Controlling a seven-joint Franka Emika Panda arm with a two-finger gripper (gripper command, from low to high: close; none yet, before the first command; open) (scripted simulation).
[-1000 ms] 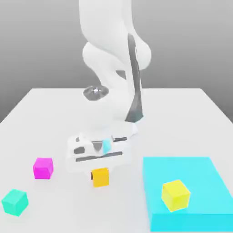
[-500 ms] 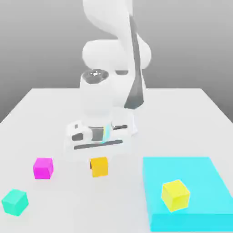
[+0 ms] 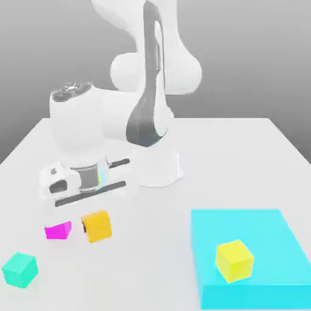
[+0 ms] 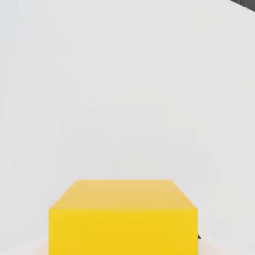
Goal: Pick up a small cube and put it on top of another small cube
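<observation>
The small orange cube [image 3: 98, 228] hangs tilted under the white hand, with my gripper [image 3: 94, 218] shut on it. In the hand view the same cube [image 4: 123, 219] sits close up, over bare white table. The magenta cube [image 3: 58, 231] rests on the table just to the exterior view's left of the orange cube, at about the same height in the picture. Its upper part is hidden behind the hand. I cannot tell whether the two cubes touch.
A teal cube [image 3: 19, 269] lies near the front corner on the exterior view's left. On the exterior view's right, a raised cyan platform [image 3: 267, 231] carries a lemon-yellow cube [image 3: 234, 260]. The arm's white base [image 3: 157, 167] stands at the table's middle.
The hand has swung toward the exterior view's left with the orange cube in its grip. The cube went from the table's middle to right beside the magenta cube, which the hand now partly covers.
</observation>
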